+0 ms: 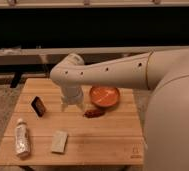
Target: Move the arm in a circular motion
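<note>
hand [73, 104] points down over the table [103, 147], mid-back; part open. arm [113, 75] comes in from the right, bent above it. orange bowl [104, 96] just beside the hand, bottle [21, 138] well apart at front-left.

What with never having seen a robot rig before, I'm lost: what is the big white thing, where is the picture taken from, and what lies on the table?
The big cream-white shape is the robot's arm, reaching in from the right. Its narrow end is the claw, pointing down over the wooden table, just left of the orange bowl. I see nothing held in it. There is one camera view, looking down at the table. Also on the table are a small reddish-brown item, a dark rectangular object, a clear bottle on its side and a pale flat block.
</note>
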`<state>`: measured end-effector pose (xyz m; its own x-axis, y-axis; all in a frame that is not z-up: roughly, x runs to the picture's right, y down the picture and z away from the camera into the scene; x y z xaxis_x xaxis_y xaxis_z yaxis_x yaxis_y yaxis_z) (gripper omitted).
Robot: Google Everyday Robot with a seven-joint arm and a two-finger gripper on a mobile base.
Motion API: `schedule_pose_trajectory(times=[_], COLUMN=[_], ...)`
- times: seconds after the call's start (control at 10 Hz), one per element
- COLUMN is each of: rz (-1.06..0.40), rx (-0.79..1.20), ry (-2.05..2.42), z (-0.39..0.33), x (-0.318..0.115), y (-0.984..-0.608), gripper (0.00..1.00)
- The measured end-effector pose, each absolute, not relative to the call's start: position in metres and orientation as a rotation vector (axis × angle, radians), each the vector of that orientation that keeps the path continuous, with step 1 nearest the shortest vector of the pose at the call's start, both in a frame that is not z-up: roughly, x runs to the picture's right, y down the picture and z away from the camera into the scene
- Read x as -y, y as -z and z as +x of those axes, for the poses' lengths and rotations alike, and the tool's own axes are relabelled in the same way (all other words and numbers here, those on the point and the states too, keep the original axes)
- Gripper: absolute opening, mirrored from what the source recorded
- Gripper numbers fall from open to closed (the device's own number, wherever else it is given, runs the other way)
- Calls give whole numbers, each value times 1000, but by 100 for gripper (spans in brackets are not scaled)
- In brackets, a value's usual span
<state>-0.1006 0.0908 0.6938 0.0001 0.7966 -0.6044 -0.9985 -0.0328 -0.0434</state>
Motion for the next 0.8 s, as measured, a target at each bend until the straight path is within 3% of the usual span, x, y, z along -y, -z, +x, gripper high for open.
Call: schedule_pose_trajectory(times=[0.8], rz=[-548], rx=[-458], ry=[-1565], z=[-93], x=[-93], y=[-684], gripper=[65])
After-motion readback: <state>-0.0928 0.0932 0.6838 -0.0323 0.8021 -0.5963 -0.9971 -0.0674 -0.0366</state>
